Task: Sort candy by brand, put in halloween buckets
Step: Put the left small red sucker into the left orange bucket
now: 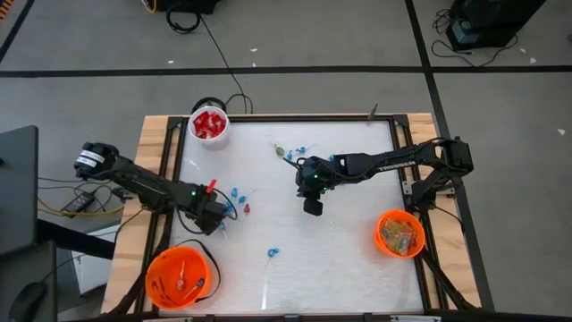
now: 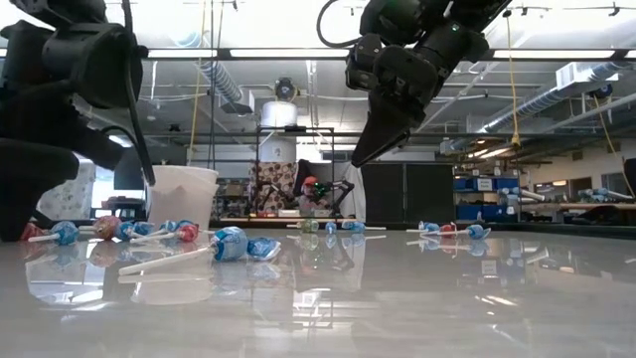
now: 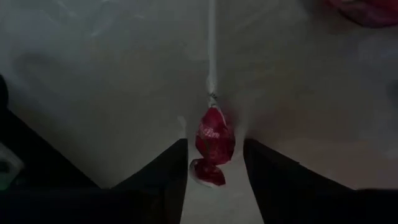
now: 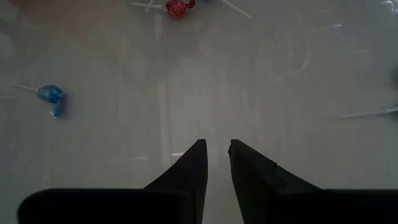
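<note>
Looking down from above, you have the left gripper (image 1: 217, 217) low over the surface (image 1: 349, 259) on its left side, just beside a small cluster of lollipops (image 1: 238, 199) in blue and red wrappers. Your left wrist view shows its two dark fingers (image 3: 158, 180) parted, with a red-wrapped lollipop (image 3: 214, 140) lying between them on the surface, stick pointing away; you cannot tell whether either finger touches it, and nothing is lifted.

Your right gripper (image 1: 313, 207) hangs above the middle of the surface. In the right wrist view its fingers (image 4: 186, 174) stand a narrow gap apart and hold nothing; a blue lollipop (image 4: 51, 96) and a red one (image 4: 177, 7) lie well away from them.

One orange bucket (image 1: 180, 277) sits at the near left corner with a few pieces inside, just beside the left gripper. The other orange bucket (image 1: 399, 233) sits near the right edge holding pastel wrapped pieces. The white bucket (image 1: 209, 123) at the far left holds red packets. More lollipops (image 1: 299, 150) lie scattered at the far centre, and a single blue one (image 1: 271, 252) lies alone toward the near edge.
</note>
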